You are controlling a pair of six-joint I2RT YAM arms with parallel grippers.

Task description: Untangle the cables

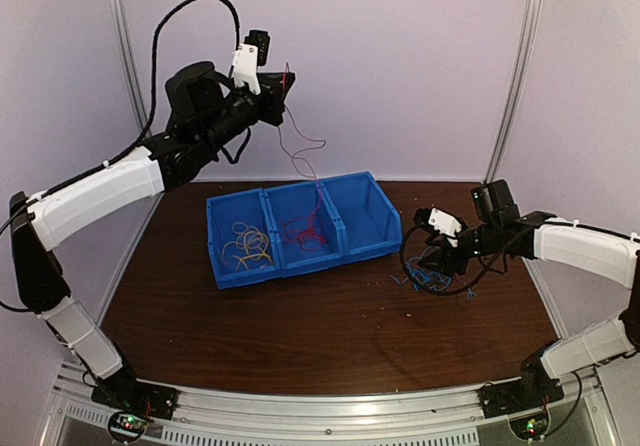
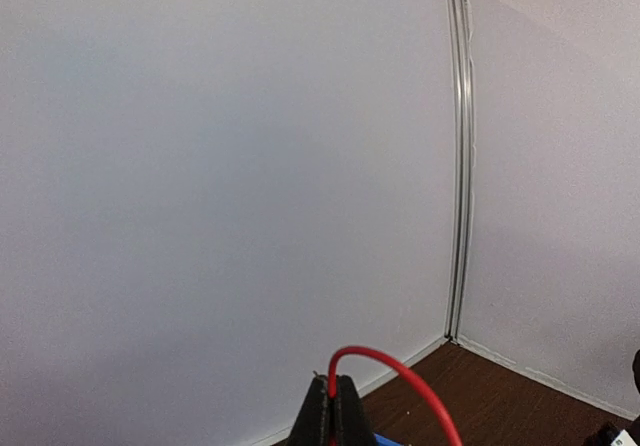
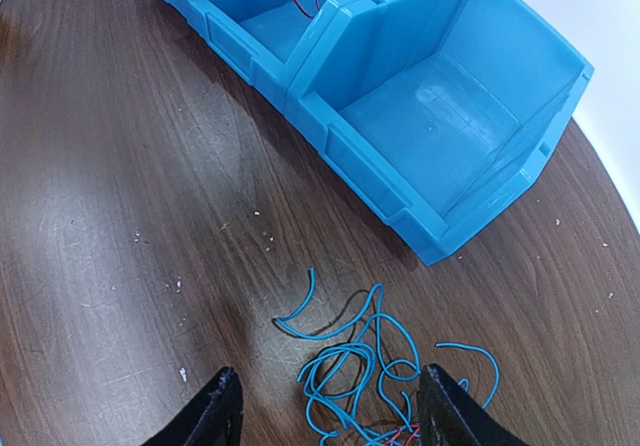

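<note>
A brown table (image 3: 120,166) is being enclosed by pale walls (image 2: 200,166). One red cable (image 2: 405,374) is being pinched by the left gripper (image 2: 332,388). The right gripper (image 3: 330,376) is being held spread, three bins (image 1: 300,261) ahead.

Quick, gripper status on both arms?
Left gripper: closed on the red wire.
Right gripper: open, above the blue wires.
</note>
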